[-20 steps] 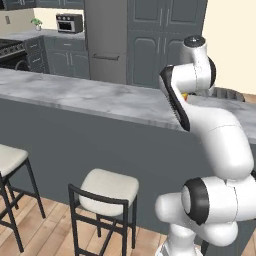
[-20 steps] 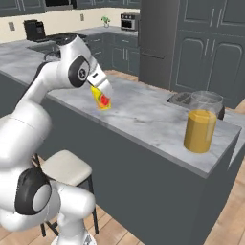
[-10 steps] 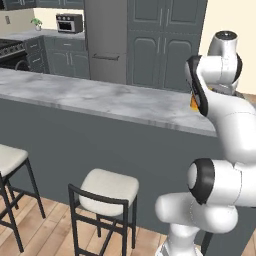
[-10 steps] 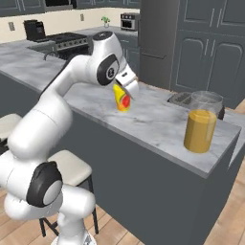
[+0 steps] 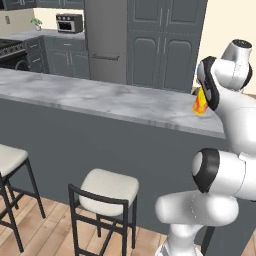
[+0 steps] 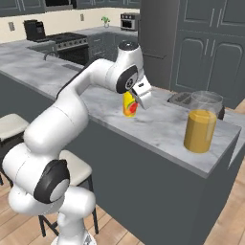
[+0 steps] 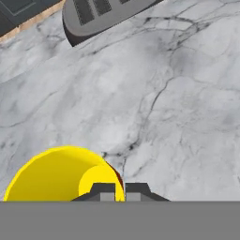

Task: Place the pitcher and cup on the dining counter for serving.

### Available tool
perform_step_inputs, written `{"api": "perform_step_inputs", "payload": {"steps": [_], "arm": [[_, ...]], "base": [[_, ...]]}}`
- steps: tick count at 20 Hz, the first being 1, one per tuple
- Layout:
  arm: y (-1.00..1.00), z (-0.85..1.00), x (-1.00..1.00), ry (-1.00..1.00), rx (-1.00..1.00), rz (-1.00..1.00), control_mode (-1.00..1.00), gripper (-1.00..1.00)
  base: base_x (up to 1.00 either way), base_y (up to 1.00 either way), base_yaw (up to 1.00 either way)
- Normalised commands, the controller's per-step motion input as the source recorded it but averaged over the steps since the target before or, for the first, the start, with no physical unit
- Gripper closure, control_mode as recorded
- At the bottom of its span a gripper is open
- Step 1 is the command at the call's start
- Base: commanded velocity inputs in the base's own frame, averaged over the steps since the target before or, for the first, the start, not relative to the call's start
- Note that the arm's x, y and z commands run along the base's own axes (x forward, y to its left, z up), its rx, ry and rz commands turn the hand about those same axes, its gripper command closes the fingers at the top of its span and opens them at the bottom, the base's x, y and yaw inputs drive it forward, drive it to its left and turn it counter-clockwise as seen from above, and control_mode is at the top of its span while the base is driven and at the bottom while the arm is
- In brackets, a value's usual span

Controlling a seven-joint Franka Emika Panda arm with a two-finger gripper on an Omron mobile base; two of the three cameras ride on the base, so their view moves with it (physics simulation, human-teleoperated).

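- In the right base view you see the tall clear pitcher [image 6: 203,123] of yellow-orange liquid standing upright near the right end of the long grey-white marble dining counter [image 6: 158,128]; a flat dark grey tray [image 6: 180,98] lies just behind it.
- In the same view the small bright yellow cup [image 6: 128,104], red-orange mark facing you, sits in the two-finger gripper [image 6: 135,103], well left of the pitcher and low over the marble; you cannot tell whether its base touches.
- In the left base view the cup [image 5: 200,102] shows as a yellow-orange sliver beside the white arm.
- In the hand view you look down into the cup's [image 7: 61,174] open mouth, its long axis roughly vertical, mouth up; the gripper [image 7: 115,191] pinches the rim, fingertips nearly together.
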Motion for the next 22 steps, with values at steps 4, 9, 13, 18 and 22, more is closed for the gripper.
{"api": "perform_step_inputs", "payload": {"steps": [4,9,13,18,22], "arm": [[0.0,-0.21,0.32,0.0,-0.07,0.0,-1.0,1.0],[0.0,-0.24,0.37,0.01,-0.16,0.0,-1.0,1.0],[0.0,-0.28,0.11,0.13,0.01,0.0,-1.0,1.0],[0.0,-0.32,0.0,0.09,0.08,0.0,-1.0,1.0],[0.0,0.0,0.04,0.0,0.0,0.0,-1.0,1.0]], "base": [[0.0,0.0,0.0],[0.0,0.0,0.0],[0.0,0.0,0.0],[0.0,0.0,0.0],[0.0,0.0,0.0]]}}
